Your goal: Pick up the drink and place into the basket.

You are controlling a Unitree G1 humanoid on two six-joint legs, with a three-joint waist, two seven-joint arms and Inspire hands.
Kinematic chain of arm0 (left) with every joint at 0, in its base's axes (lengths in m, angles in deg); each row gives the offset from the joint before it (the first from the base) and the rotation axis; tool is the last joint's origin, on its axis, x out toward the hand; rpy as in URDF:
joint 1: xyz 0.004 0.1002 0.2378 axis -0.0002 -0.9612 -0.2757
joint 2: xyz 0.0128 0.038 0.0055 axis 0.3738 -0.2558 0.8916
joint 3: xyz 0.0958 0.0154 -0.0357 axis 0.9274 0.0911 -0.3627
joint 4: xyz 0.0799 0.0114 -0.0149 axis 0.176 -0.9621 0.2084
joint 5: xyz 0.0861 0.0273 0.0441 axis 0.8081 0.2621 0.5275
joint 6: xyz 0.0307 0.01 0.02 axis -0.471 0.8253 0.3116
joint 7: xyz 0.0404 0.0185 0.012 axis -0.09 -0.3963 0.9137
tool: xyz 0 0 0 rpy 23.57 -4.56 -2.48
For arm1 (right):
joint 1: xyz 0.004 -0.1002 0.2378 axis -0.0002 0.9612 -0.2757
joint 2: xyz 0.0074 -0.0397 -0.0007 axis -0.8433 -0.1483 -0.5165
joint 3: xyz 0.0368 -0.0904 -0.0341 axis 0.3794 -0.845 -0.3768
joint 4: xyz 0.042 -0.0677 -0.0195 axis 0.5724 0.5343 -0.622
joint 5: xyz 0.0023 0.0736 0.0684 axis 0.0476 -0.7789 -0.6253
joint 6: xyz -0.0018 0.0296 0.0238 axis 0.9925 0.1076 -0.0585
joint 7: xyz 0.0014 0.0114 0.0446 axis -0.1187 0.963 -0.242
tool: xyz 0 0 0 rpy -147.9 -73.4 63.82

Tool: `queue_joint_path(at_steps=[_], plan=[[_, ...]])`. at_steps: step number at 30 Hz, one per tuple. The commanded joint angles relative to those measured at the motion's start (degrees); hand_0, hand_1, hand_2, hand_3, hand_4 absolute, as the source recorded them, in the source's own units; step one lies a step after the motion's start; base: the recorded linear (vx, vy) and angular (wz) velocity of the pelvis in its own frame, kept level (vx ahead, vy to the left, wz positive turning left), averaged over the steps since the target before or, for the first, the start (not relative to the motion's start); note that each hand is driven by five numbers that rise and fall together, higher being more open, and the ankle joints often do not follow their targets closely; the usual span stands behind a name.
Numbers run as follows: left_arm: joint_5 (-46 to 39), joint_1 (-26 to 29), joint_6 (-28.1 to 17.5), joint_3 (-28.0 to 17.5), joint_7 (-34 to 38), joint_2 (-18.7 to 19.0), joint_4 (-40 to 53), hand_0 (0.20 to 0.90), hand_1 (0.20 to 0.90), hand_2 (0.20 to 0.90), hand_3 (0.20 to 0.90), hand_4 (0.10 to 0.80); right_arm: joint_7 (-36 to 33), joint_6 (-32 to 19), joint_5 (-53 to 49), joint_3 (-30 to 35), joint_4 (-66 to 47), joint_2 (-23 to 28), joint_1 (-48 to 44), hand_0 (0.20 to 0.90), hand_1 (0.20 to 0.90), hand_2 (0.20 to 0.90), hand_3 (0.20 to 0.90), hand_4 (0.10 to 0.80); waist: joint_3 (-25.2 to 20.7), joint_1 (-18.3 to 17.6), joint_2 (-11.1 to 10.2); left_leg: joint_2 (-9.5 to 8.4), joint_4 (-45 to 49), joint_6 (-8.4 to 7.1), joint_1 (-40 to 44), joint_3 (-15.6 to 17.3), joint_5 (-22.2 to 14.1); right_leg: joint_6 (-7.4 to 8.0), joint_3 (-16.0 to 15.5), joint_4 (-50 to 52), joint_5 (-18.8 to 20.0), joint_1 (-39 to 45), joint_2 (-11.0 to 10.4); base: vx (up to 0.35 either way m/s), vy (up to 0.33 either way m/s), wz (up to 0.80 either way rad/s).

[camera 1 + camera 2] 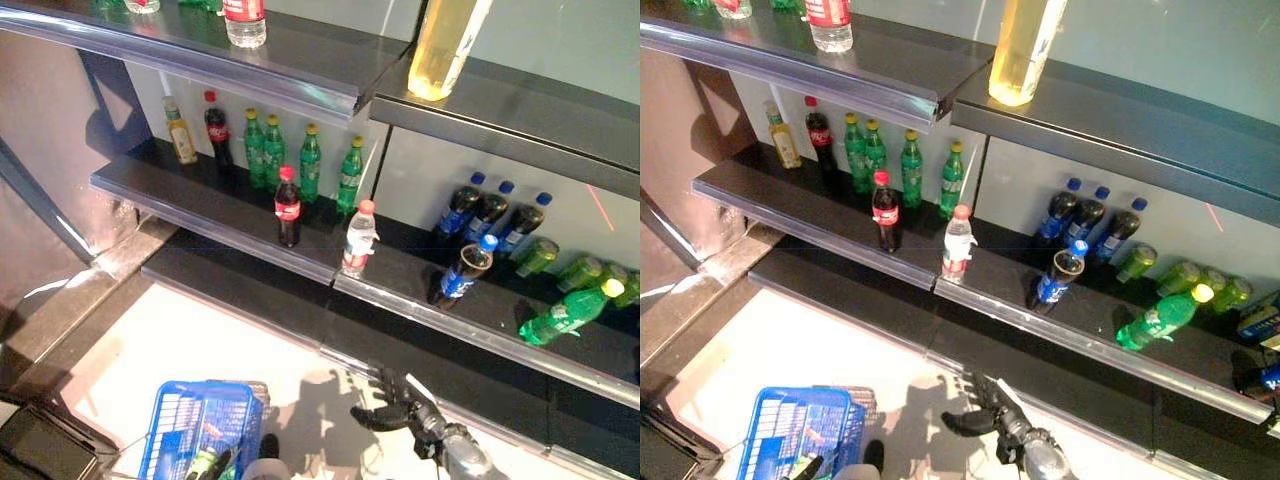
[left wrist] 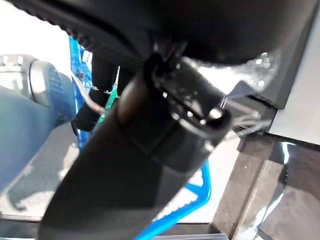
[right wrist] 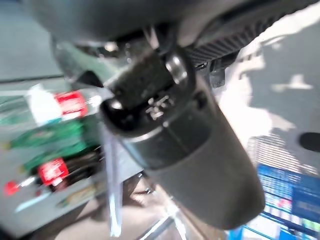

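Observation:
Drinks stand on the dark middle shelf [image 1: 230,215]: a clear bottle with a red cap [image 1: 358,238] and a cola bottle [image 1: 288,208] near the front edge, with green bottles [image 1: 300,160] behind them. My right hand [image 1: 400,405] is low in front of the bottom shelf, fingers spread, open and empty, well below the bottles. My left hand [image 2: 150,150] is shut on the wire handles of the blue basket [image 1: 190,420], which hangs at the lower left. A green drink [image 1: 205,462] lies in the basket.
Dark bottles with blue caps [image 1: 490,215], a green bottle and green cans [image 1: 560,265] are on the shelf to the right. A tall yellow bottle [image 1: 445,45] stands on the upper shelf. A black box [image 1: 40,450] is at the lower left.

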Motion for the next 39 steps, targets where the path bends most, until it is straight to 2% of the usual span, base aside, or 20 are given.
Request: queue_joint_path(at_steps=[1,4,6,8,13,16,17,19,20,31,36,39], plan=[[1.7,3.4,-6.5,1.7,-1.8,2.9,7.5,0.3,0.3,0.3,0.2,0.1,0.4,-7.0,1.1,0.3,-9.3,3.3,-3.6,0.9,0.9,0.9,0.9,0.8,-1.5,0.9,0.3,4.93,4.8,-2.97,-1.1,0.8,-2.4,0.21,-0.7,-1.0,4.9,-2.2,-1.5,0.006,-0.017,0.04],[2.4,2.8,-6.6,1.5,-1.2,2.5,7.7,0.3,0.3,0.3,0.2,0.1,-2.5,-9.4,0.0,1.9,-15.3,4.4,-4.7,0.9,0.9,0.9,0.9,0.8,-1.9,1.1,0.2,5.31,4.8,-3.07,-0.9,0.8,-2.3,0.08,-0.7,-0.8,4.7,-1.9,-1.2,0.021,-0.015,0.03],[2.9,2.3,-6.6,1.2,-0.9,2.2,8.0,0.3,0.3,0.3,0.2,0.1,-4.3,-8.5,-2.3,4.3,-19.5,4.7,-5.2,0.9,0.9,0.9,0.9,0.8,-2.1,1.1,0.3,5.5,4.8,-3.1,-0.7,0.9,-2.3,-0.02,-0.7,-0.6,4.5,-1.9,-1.1,0.03,0.0,0.07],[3.5,1.9,-6.7,0.7,-0.4,1.5,7.5,0.3,0.3,0.3,0.2,0.1,-9.9,-11.2,-2.5,7.8,-24.1,4.0,-5.9,0.9,0.9,0.9,0.9,0.8,-2.5,0.8,0.8,5.77,5.2,-3.11,-0.7,1.0,-2.5,-0.31,-0.6,0.4,3.8,-2.0,-0.9,0.051,0.038,0.03],[3.8,1.5,-6.6,0.8,-0.4,0.3,6.8,0.3,0.3,0.3,0.2,0.1,-17.3,-13.8,0.6,9.2,-26.4,3.0,-8.0,0.9,0.9,0.9,0.9,0.8,-2.8,0.9,1.9,5.67,6.4,-3.08,-0.9,0.7,-2.8,-0.78,-0.6,1.6,3.1,-2.2,-1.0,0.041,0.049,0.0],[3.9,1.5,-6.6,0.8,-0.6,0.1,6.6,0.3,0.3,0.3,0.2,0.1,-18.5,-13.8,1.2,9.3,-26.5,3.0,-8.5,0.9,0.9,0.9,0.9,0.8,-2.7,1.0,2.0,5.66,6.7,-3.09,-1.0,0.6,-2.9,-0.88,-0.6,1.8,3.0,-2.1,-1.0,0.023,0.017,0.0],[4.6,1.2,-6.6,1.6,-1.0,-0.4,6.2,0.3,0.3,0.3,0.2,0.1,-24.4,-13.6,3.7,9.7,-26.5,3.2,-10.7,0.9,0.9,0.9,0.9,0.8,-2.4,1.7,2.4,5.52,8.3,-3.17,-1.7,0.3,-3.1,-1.21,-1.2,2.6,2.6,-2.0,-1.1,0.092,0.067,0.01],[4.9,1.0,-6.8,2.1,-1.0,-0.7,5.9,0.3,0.3,0.3,0.2,0.1,-29.3,-12.8,5.9,10.0,-26.2,3.1,-11.8,0.9,0.9,0.9,0.9,0.8,-2.1,2.2,2.7,5.48,9.4,-3.23,-2.3,0.0,-3.0,-1.39,-1.6,3.2,2.4,-1.9,-1.2,0.095,0.067,0.06],[5.4,0.8,-6.6,2.5,-1.0,-0.8,5.6,0.3,0.3,0.3,0.2,0.1,-35.2,-11.0,9.0,10.5,-25.6,2.8,-13.1,0.9,0.9,0.9,0.9,0.8,-1.8,2.7,3.1,5.31,10.2,-3.28,-2.6,-0.3,-2.9,-1.51,-2.2,3.9,2.3,-1.9,-1.3,0.076,0.056,0.13],[7.8,-1.0,-6.1,3.3,-2.7,-1.0,4.4,0.3,0.3,0.3,0.2,0.1,-40.0,-6.9,7.9,10.7,-22.6,1.6,-15.8,0.9,0.9,0.9,0.9,0.8,0.0,4.7,4.8,3.9,13.3,-3.57,-4.7,-2.0,-1.5,-1.82,-4.8,6.3,1.7,-1.3,-2.7,0.085,0.083,0.19],[9.6,-1.5,-5.6,4.7,-4.4,-0.4,4.5,0.3,0.3,0.3,0.2,0.1,-48.1,-5.3,9.4,11.2,-20.3,-0.1,-19.3,0.9,0.9,0.9,0.9,0.8,2.3,6.6,5.7,2.59,16.3,-3.5,-6.8,-3.5,-0.9,-1.91,-6.6,8.6,1.7,-1.6,-3.7,0.098,0.07,0.28],[10.4,-1.7,-5.8,5.3,-5.0,-0.2,4.2,0.3,0.3,0.3,0.2,0.1,-50.1,-4.7,9.6,11.5,-19.2,-0.8,-20.5,0.9,0.9,0.9,0.9,0.8,3.2,7.1,6.0,2.21,17.3,-3.47,-7.6,-4.1,-0.6,-1.95,-7.0,9.4,1.6,-1.8,-4.0,0.075,0.037,0.19]])
